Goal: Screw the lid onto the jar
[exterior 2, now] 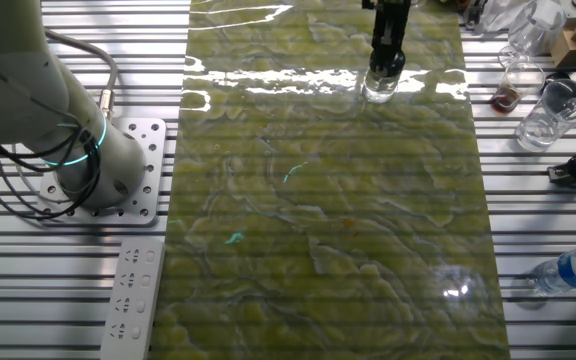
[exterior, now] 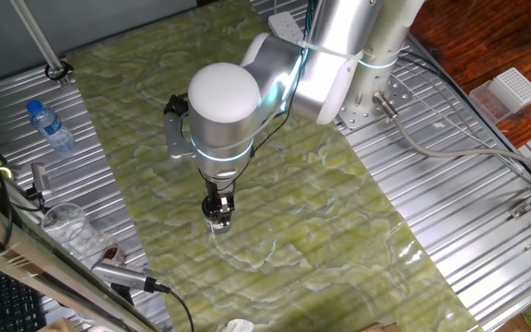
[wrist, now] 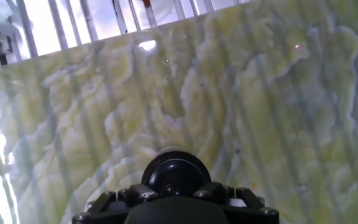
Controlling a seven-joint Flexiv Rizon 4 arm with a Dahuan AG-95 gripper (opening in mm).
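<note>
The small clear glass jar (exterior: 218,224) stands upright on the green marbled mat, near its left middle in one fixed view and at the far top in the other fixed view (exterior 2: 380,88). The black glossy lid (wrist: 175,173) sits on top of the jar. My gripper (exterior: 218,208) points straight down over it, with a finger on each side of the lid and closed against it. It also shows in the other fixed view (exterior 2: 385,62) and the hand view (wrist: 175,190). The jar's body is hidden under the lid in the hand view.
A plastic bottle with a blue cap (exterior: 52,127) stands on the slatted metal table beside the mat. A thin clear cup (exterior: 67,226) stands near the mat's edge. A power strip (exterior 2: 133,295) lies by the arm's base (exterior 2: 118,165). A white box (exterior: 514,90) sits at the far right.
</note>
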